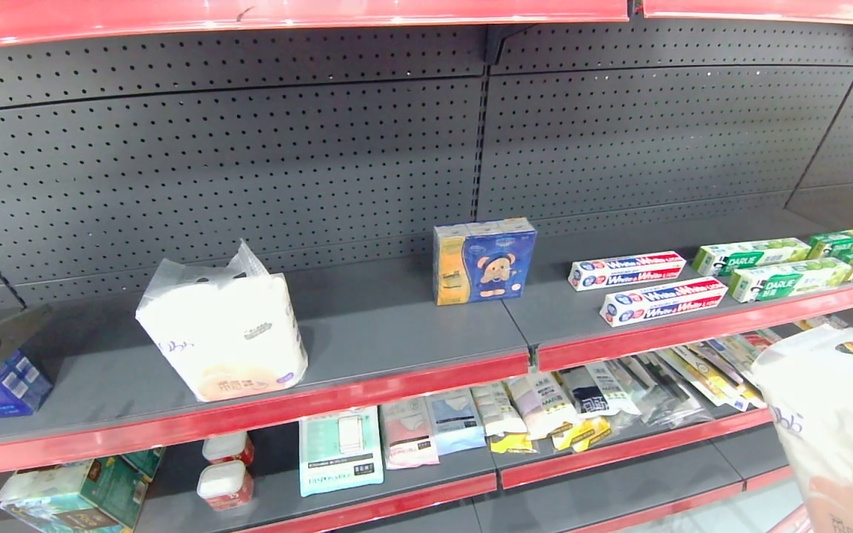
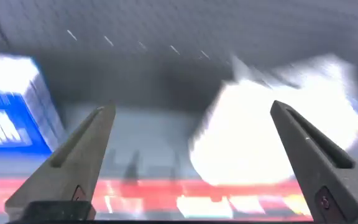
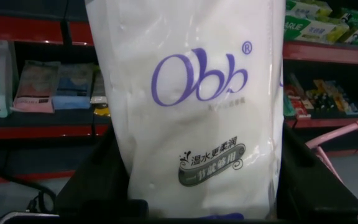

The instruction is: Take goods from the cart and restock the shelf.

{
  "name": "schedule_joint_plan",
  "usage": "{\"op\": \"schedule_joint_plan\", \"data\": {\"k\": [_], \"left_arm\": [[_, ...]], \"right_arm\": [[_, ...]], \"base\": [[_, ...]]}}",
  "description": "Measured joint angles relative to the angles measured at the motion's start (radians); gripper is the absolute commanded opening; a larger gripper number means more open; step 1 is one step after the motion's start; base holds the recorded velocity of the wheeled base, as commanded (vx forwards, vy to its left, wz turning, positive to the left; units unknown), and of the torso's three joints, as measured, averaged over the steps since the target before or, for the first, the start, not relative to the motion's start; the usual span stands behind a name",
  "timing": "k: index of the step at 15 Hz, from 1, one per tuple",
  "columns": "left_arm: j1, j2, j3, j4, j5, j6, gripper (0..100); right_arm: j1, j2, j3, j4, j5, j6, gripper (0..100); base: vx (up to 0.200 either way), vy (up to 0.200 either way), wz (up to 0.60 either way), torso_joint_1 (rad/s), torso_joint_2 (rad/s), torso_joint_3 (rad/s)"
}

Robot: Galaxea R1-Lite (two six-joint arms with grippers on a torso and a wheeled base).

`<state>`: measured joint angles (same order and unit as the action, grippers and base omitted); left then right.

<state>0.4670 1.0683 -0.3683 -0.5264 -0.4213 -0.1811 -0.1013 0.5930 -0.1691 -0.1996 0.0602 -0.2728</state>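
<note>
tissue pack point(image 1: 830, 422) cropped, R edge

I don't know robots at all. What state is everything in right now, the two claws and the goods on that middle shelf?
left gripper, open, empty.
right gripper, shut on the held white pack.
standing white pack, upright, bag top crumpled.
blue bear pack, standing upright.
red-and-white toothpaste boxes, lying flat.
green toothpaste boxes, lying flat.
</note>
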Motion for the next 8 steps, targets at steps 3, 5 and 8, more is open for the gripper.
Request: {"op": "schedule_joint_plan", "data": {"k": [3, 5, 8], "left_arm": [[-0.077, -0.342, -0.019, 0.393, -0.092, -0.007, 100], [-0.219, -0.534, -0.029, 0.628, -0.131, 0.021, 100], [-0.434, -0.670, -0.036, 0.780, -0.142, 0.196, 100]], "right_arm": [[0.001, -0.031, 0.001, 0.001, 0.006, 0.041, 0], [0.002, -0.042, -0.005, 0.001, 0.018, 0.044, 0], [0.001, -0.048, -0.009, 0.001, 0.019, 0.044, 0]], "base": [[0.000, 0.000, 0.00, 0.000, 0.00, 0.000], [0.000, 0.000, 0.00, 0.000, 0.00, 0.000], [0.000, 0.000, 0.00, 0.000, 0.00, 0.000]]}}
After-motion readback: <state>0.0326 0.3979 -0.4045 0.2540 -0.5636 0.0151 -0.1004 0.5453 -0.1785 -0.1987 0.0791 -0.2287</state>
